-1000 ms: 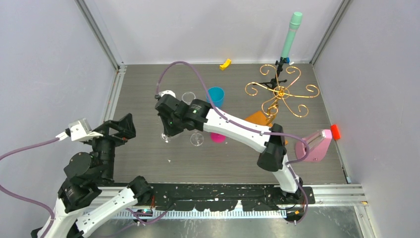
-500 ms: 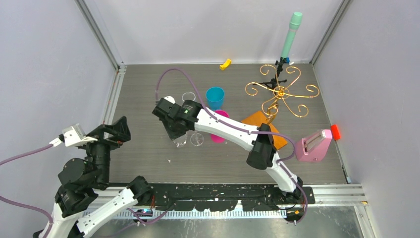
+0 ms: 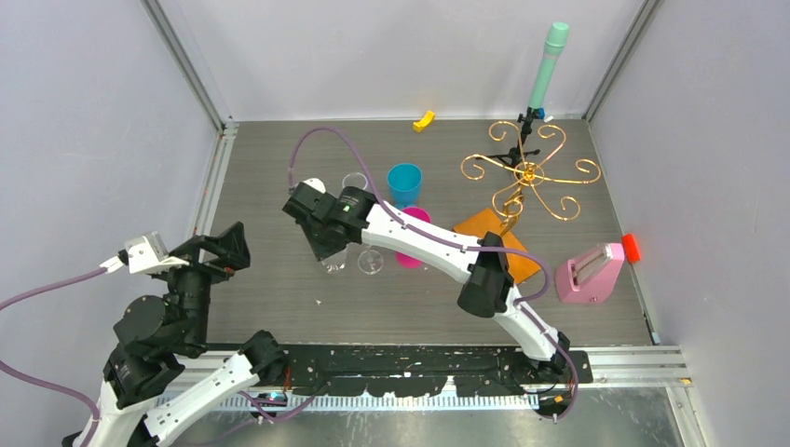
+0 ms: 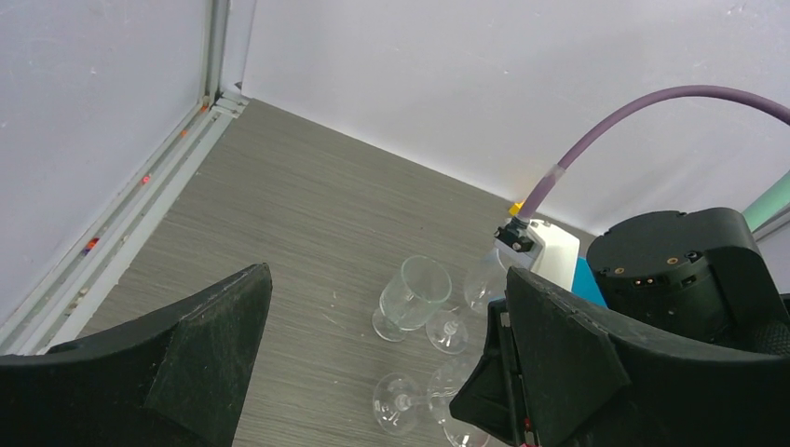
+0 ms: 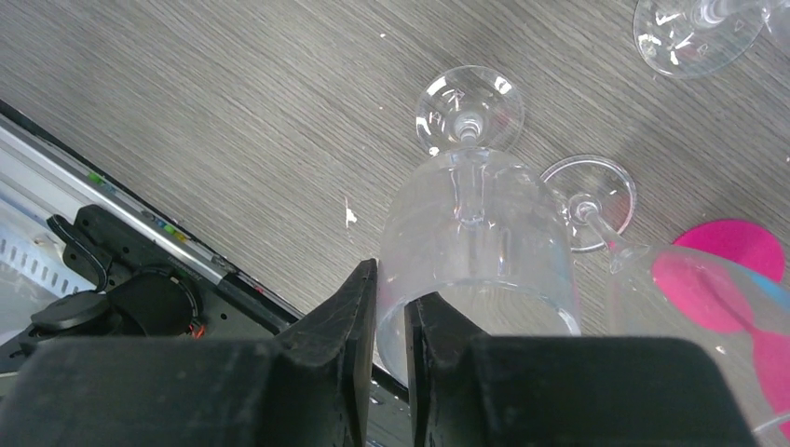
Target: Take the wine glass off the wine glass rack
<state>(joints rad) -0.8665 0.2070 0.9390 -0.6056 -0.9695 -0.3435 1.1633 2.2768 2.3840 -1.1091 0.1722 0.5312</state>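
Observation:
My right gripper (image 5: pixel 391 279) is shut on the rim wall of a clear wine glass (image 5: pixel 475 233), one finger inside the bowl and one outside. The glass hangs upright with its foot (image 5: pixel 469 110) low over or on the grey table; I cannot tell which. From above, this gripper (image 3: pixel 328 250) sits left of centre, the glass (image 3: pixel 335 265) below it. The gold wire wine glass rack (image 3: pixel 528 172) stands at the back right on its orange wooden base (image 3: pixel 480 225), no glass visible on its arms. My left gripper (image 3: pixel 212 247) is open and empty at the near left, its jaws wide (image 4: pixel 382 372).
A second wine glass (image 3: pixel 371 263) stands just right of the held one, and a third behind. A blue cup (image 3: pixel 404 182) stands just behind the right arm and a pink cup is partly under it. A pink box (image 3: pixel 589 273) and teal tube (image 3: pixel 550 60) are at right.
The right arm lowered the wine glass a little and is still moving. The left arm dipped slightly and stayed open.

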